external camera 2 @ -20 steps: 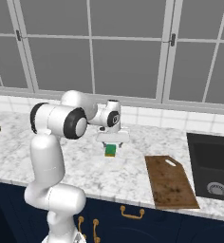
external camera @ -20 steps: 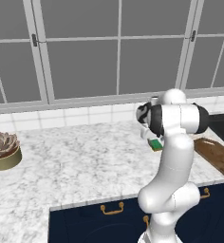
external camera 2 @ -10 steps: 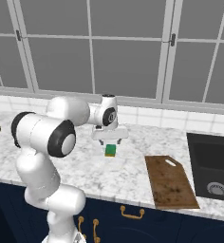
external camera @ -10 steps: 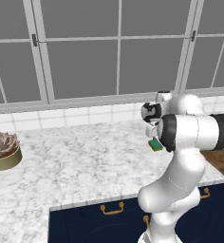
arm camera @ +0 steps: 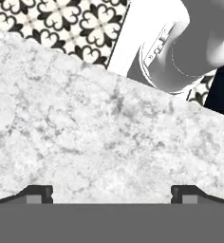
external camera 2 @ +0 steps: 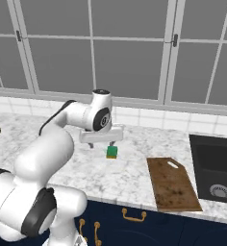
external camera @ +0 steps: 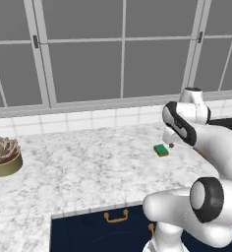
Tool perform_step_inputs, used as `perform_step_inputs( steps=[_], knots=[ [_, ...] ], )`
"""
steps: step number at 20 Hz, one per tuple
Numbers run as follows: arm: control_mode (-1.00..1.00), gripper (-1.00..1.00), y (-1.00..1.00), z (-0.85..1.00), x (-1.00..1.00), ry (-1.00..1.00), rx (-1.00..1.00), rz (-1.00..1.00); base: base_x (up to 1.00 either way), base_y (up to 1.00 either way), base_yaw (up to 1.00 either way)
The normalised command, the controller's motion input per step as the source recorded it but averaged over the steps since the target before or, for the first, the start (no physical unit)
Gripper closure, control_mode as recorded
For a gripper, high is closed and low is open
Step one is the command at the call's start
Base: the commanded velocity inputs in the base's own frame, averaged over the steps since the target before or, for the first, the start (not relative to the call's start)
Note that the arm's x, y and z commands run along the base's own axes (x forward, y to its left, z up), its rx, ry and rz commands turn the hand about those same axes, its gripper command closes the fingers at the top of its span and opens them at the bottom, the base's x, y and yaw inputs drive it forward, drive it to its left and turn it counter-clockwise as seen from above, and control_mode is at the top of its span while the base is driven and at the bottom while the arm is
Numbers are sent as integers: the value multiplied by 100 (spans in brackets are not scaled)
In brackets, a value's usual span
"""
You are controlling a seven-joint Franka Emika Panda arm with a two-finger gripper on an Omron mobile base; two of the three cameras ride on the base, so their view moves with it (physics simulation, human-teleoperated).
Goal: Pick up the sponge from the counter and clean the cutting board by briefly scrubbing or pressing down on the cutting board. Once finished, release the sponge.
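The sponge [external camera: 161, 150] [external camera 2: 112, 152], green on top, lies flat on the white marble counter [external camera: 88, 167] [external camera 2: 134, 173]. My gripper [external camera 2: 102, 144] [external camera: 168, 143] hangs open well above the counter, on the near side of the sponge, which lies off to one side of the fingers rather than between them. In the hand view the two fingertips [arm camera: 38, 193] stand wide apart over bare marble [arm camera: 95, 123], with nothing between them. The dark brown cutting board [external camera 2: 173, 183] lies to the right of the sponge, near the counter's front edge.
A black sink [external camera 2: 216, 168] is set into the counter right of the board. A potted succulent [external camera: 2, 155] stands at the far left. My own arm links [external camera 2: 48, 153] crowd the near counter edge. Windows and a tiled wall close off the back.
The arm has folded down and drawn back toward its base, and the hand has shifted slightly away from above the sponge. The sponge and the board have not moved.
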Motion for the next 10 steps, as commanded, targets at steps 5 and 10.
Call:
perform_step_inputs(
  steps=[5, 10],
  knots=[
    [-100, -100, 32, 95, -100, -12, 8, 9, 0, 0, 0],
    [-100, -100, 29, 71, -100, -21, 7, 3, 0, 0, 0]
  ],
)
